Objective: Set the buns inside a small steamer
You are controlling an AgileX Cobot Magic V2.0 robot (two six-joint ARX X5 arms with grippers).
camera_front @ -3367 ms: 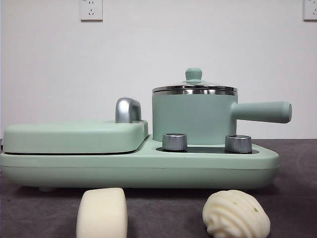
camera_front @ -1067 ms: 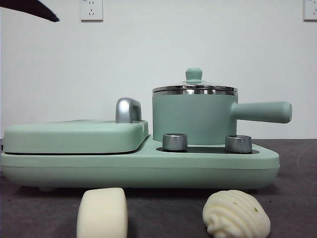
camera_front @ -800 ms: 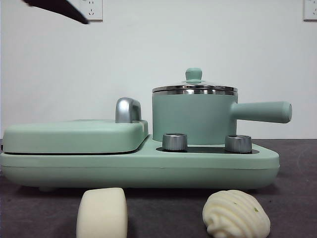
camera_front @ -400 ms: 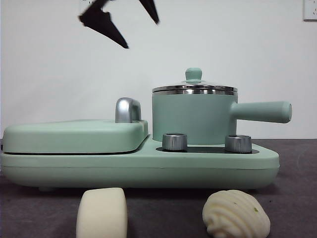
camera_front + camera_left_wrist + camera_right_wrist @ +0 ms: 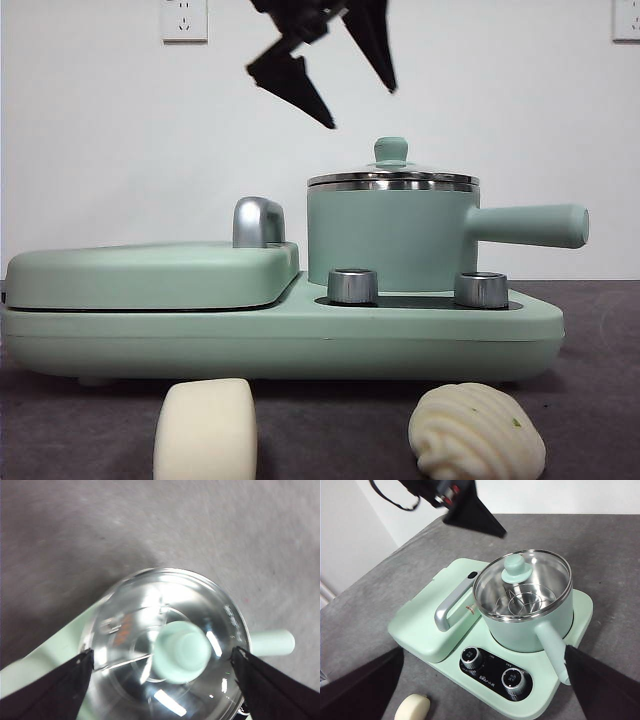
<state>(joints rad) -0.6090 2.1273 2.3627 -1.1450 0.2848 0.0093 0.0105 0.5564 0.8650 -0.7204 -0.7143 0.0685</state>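
Note:
The small steamer [image 5: 390, 240] stands on the right of a mint-green cooker, its glass lid [image 5: 392, 180] shut and its green knob [image 5: 391, 150] on top. The smooth bun [image 5: 205, 430] and the ridged bun [image 5: 476, 432] lie on the table in front of the cooker. My left gripper [image 5: 360, 108] hangs open just above the knob, a little to its left. In the left wrist view the knob [image 5: 181, 651] lies between the wide-open jaws of this gripper [image 5: 162, 651]. My right gripper [image 5: 484, 649] is open and empty, raised off to the front right of the cooker, and sees the steamer [image 5: 525, 610] and the smooth bun [image 5: 412, 707].
The cooker base [image 5: 280, 340] carries a flat hinged griddle cover [image 5: 150, 275] with a chrome handle [image 5: 258, 222] on the left. Two steel dials [image 5: 353, 286] [image 5: 481, 290] stand in front of the steamer. The steamer's long handle [image 5: 530, 225] points right. The table is dark grey.
My left gripper has come in from the top left and moved right and down, to just above the lid knob, with its jaws open. The buns and the steamer have not moved.

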